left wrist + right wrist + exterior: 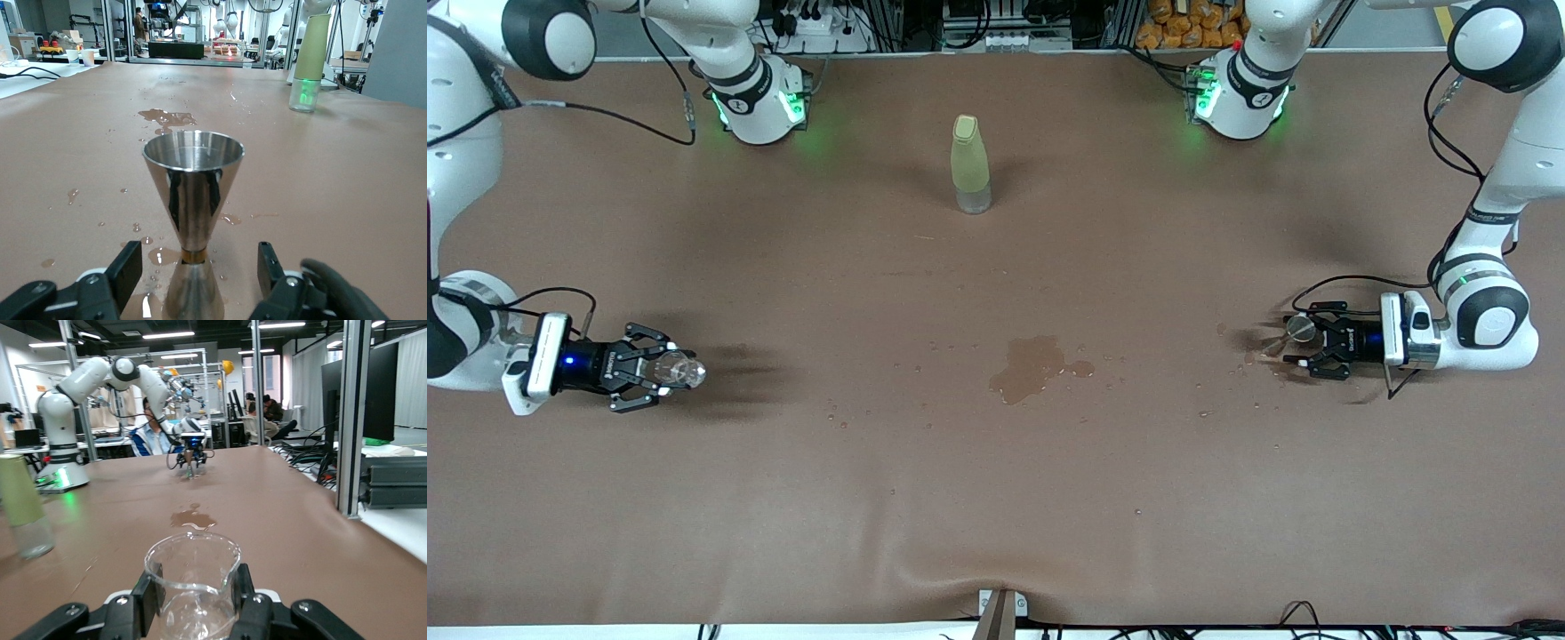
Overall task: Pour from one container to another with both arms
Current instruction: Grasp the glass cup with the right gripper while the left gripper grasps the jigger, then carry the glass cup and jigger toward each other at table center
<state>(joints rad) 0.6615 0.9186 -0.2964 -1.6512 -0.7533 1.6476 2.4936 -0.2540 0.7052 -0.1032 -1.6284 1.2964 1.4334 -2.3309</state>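
1. steel: one jigger (192, 227) stands upright on the table at the left arm's end, between the fingers (127, 273) of the left gripper (1309, 348); the fingers flank its waist with gaps showing, not clamped.
2. one clear glass beaker (193, 583) sits at the right arm's end, the right gripper (656, 375) clenched on it.
3. one puddle (1030, 366) lies mid-table between the two grippers, with droplets scattered around it.
4. one pale green bottle (970, 165) stands upright, farther from the front camera, between the two arm bases.
5. one brown table (996, 498) carries everything; a lab with shelving and desks surrounds it.
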